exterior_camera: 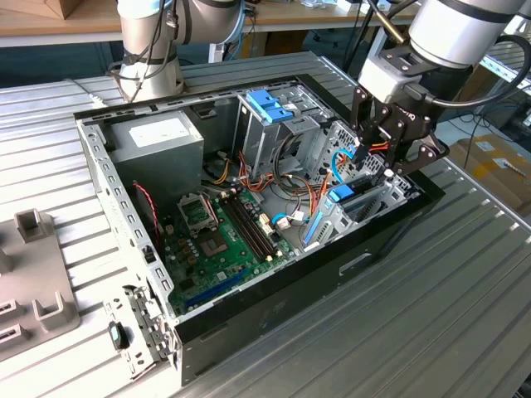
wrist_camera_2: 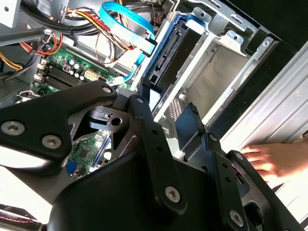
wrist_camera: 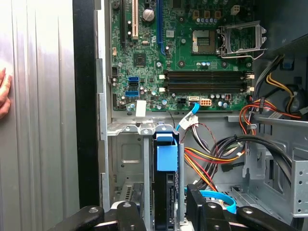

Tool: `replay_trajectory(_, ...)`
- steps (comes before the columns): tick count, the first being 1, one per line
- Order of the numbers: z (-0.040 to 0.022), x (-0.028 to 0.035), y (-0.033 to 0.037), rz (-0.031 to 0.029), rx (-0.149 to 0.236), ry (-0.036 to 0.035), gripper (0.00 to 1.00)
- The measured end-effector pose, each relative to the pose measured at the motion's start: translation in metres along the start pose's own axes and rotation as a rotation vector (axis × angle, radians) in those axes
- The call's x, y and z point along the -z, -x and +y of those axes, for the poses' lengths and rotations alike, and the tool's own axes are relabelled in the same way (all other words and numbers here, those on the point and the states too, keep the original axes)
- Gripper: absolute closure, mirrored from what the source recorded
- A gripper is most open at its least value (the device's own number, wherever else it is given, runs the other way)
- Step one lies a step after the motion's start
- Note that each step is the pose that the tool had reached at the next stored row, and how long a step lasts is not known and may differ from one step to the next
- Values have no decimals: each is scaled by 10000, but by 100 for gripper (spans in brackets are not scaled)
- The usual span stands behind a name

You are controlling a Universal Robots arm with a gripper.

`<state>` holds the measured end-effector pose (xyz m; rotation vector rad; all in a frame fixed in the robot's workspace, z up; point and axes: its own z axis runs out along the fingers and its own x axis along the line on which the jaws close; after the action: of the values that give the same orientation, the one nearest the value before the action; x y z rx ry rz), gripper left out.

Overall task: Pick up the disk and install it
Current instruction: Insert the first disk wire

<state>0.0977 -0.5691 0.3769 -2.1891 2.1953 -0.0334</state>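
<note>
The disk (wrist_camera: pixel 166 192) stands on edge in the metal drive bay (wrist_camera: pixel 126 155) at the case's corner, its light-blue carrier tab (wrist_camera: pixel 167 157) pointing toward the motherboard. In the second wrist view the disk (wrist_camera_2: pixel 166 60) shows its blue rail and dark connector edge inside the bay. In the exterior view the blue tab (exterior_camera: pixel 341 196) sits low in the case at that view's right. My gripper (wrist_camera: pixel 161 211) hangs just above the disk, its black fingers (wrist_camera: pixel 195 199) standing apart on either side with a gap to each. The gripper (exterior_camera: pixel 377 166) is open and holds nothing.
The open computer case (exterior_camera: pixel 274 307) lies on a ribbed metal table. Inside are the motherboard (wrist_camera: pixel 192 53), bundles of coloured cables (wrist_camera: pixel 216 154), a thin blue cable (wrist_camera_2: pixel 127 17) and a tall cage with a blue bracket (exterior_camera: pixel 270 106). A person's hand (wrist_camera_2: pixel 274 159) rests on the table beside the case.
</note>
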Motion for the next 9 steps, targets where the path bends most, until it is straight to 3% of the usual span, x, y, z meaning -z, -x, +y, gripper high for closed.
replay_trajectory(9, -1, 20, 0, 0, 0, 0, 51)
